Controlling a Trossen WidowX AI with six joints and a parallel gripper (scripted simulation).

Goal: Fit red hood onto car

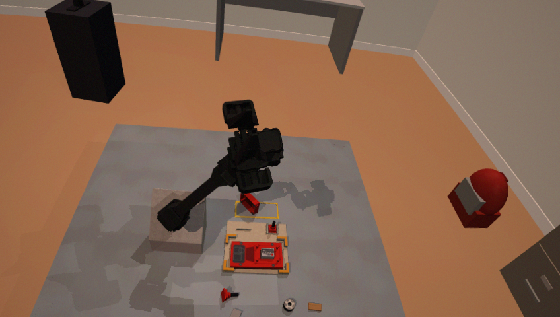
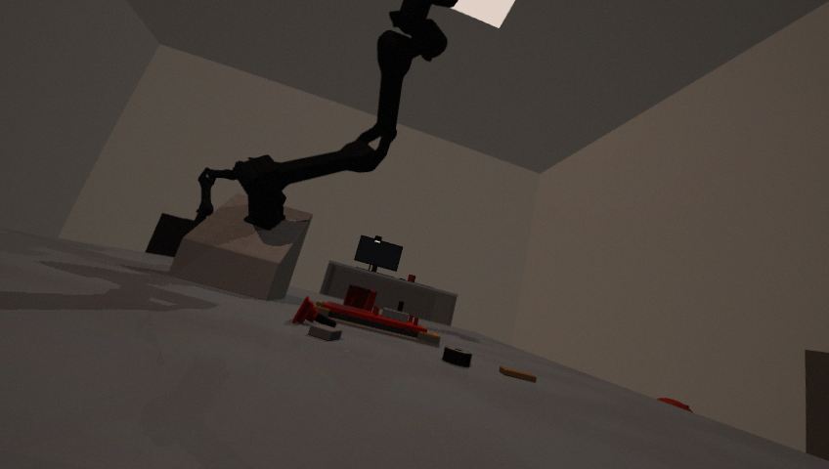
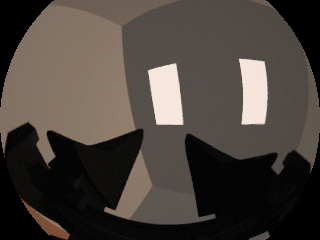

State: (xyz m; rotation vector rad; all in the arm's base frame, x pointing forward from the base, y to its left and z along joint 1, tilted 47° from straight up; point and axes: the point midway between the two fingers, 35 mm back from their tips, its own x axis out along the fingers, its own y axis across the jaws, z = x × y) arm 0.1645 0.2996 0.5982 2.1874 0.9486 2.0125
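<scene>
- Starting from the car (image 1: 241,265) (image 2: 377,320), I see it seated in its jig (image 1: 255,235) (image 2: 430,338), engine (image 1: 267,253) (image 2: 395,314) aboard, pegs (image 1: 277,259) (image 2: 411,319) uncovered.
- Beyond the car from the exterior camera, the hood (image 1: 249,203) (image 2: 360,297) seems tipped on its side, partly over the yellow outline (image 1: 278,210).
- High above the car's hood side, my gripper (image 1: 246,147) (image 3: 164,135) is parted and holding nothing.
- Pickup is pending; I should turn the fingers down and align with the hood.
</scene>
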